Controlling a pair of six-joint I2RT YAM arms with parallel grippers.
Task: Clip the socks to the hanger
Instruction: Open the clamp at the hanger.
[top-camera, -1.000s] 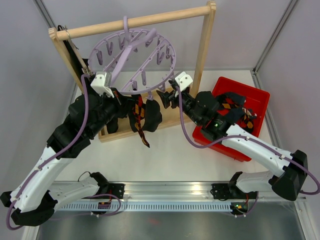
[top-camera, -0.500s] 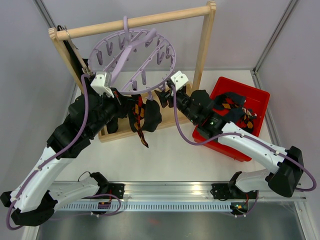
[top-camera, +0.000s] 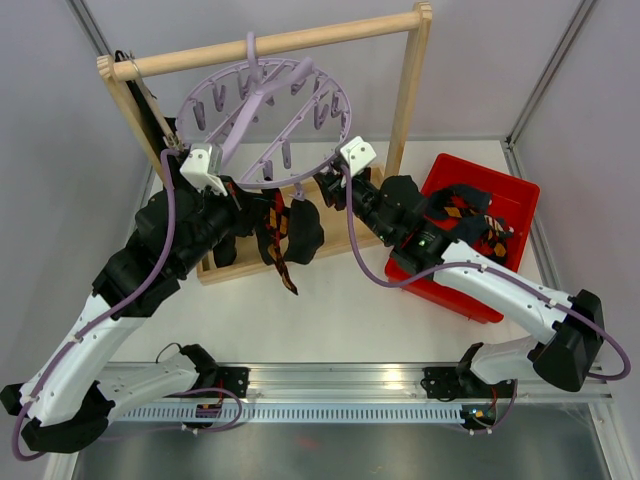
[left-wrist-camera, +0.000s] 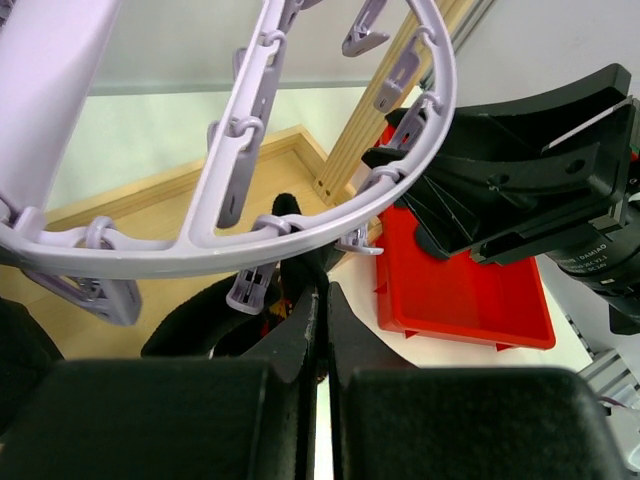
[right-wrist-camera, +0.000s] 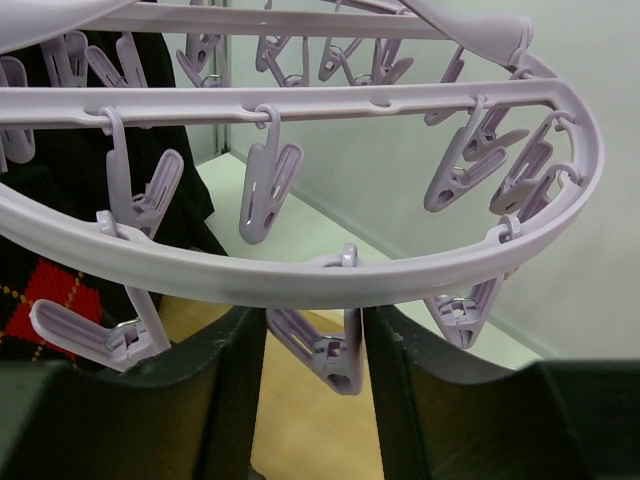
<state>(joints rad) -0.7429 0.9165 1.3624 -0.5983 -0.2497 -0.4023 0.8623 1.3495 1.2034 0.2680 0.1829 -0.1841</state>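
The lilac hanger (top-camera: 262, 118) hangs by its hook from the wooden rail. My left gripper (top-camera: 248, 203) sits under its front rim, shut on a black sock (top-camera: 303, 228); a black argyle sock (top-camera: 280, 243) hangs beside it. In the left wrist view the gripper (left-wrist-camera: 322, 300) pinches the sock (left-wrist-camera: 290, 215) just below the ring (left-wrist-camera: 300, 237), next to a clip (left-wrist-camera: 250, 290). My right gripper (top-camera: 326, 190) is at the rim's front right. In the right wrist view it (right-wrist-camera: 315, 335) is open with one dangling clip (right-wrist-camera: 335, 352) between its fingers, under the ring (right-wrist-camera: 300, 277).
The wooden rail frame (top-camera: 408, 95) stands around the hanger, its base board behind the socks. A red bin (top-camera: 500, 190) at the right holds more socks (top-camera: 462, 208). In the right wrist view an argyle sock (right-wrist-camera: 40, 290) hangs at the left.
My right gripper has barely moved at the hanger's rim and now straddles a clip. The left arm and its sock have barely moved.
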